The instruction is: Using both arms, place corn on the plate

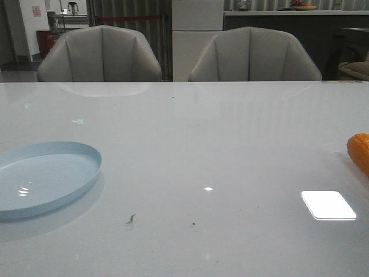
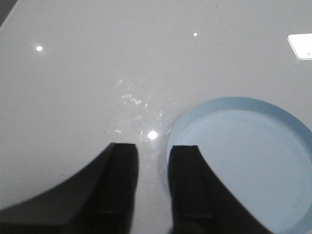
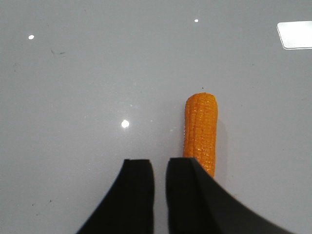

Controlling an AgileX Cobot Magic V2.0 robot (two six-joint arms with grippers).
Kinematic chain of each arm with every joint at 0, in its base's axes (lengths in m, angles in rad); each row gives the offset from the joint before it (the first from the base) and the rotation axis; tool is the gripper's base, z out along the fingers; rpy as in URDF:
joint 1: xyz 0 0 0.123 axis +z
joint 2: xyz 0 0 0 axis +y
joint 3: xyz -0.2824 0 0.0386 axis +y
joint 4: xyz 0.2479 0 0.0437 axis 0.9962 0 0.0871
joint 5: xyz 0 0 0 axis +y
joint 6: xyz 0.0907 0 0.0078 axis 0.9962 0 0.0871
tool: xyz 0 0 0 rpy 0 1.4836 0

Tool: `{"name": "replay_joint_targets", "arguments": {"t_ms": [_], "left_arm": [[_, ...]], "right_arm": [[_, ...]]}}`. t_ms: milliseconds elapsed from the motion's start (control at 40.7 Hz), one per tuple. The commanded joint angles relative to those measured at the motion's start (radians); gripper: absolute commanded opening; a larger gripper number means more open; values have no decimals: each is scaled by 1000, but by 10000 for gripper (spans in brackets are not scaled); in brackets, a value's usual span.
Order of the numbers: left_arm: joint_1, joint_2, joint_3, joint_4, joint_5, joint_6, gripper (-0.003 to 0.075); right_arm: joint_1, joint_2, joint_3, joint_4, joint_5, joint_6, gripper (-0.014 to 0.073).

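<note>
The pale blue plate point(image 1: 46, 176) lies empty at the table's left side. The orange corn point(image 1: 359, 151) lies at the far right, cut off by the edge of the front view. Neither gripper shows in the front view. In the left wrist view my left gripper point(image 2: 153, 146) hangs over bare table just beside the plate's rim point(image 2: 243, 156), its jaws close together with a narrow gap and nothing between them. In the right wrist view my right gripper point(image 3: 160, 161) is nearly closed and empty, with the corn point(image 3: 200, 129) lying just beside one finger and not between them.
Two grey chairs point(image 1: 101, 55) point(image 1: 253, 55) stand behind the table's far edge. A bright light reflection point(image 1: 328, 205) lies on the glossy white tabletop at the right. A small dark scrap point(image 1: 131, 219) lies near the front middle.
</note>
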Motion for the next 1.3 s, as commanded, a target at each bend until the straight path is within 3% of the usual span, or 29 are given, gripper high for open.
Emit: {"name": "replay_joint_targets", "arguments": {"t_ms": [0,74,295,540,835,1277], "left_arm": [[1,10,-35,-36,-36,-7,505],[1,23,-35,-100,-36,-7,577],[1,83,-68,-316,3,-7,575],[1,309,-268,-271,205,-7,575],[7,606,-444,-232,218,-7,575],[7,805,-486,-232,226,-7,574]], "right_arm": [[-5,-2,-39,-2,-52,-5,409],[-5,-2,-39,-2,-53,-5,431],[-5,-2,-39,-1,-52,-5,426],[-5,-2,-39,2,-48,-5,426],[-5,-2,-39,2,-31,-5,426],[-5,-2,-39,2,17,-5,426]]}}
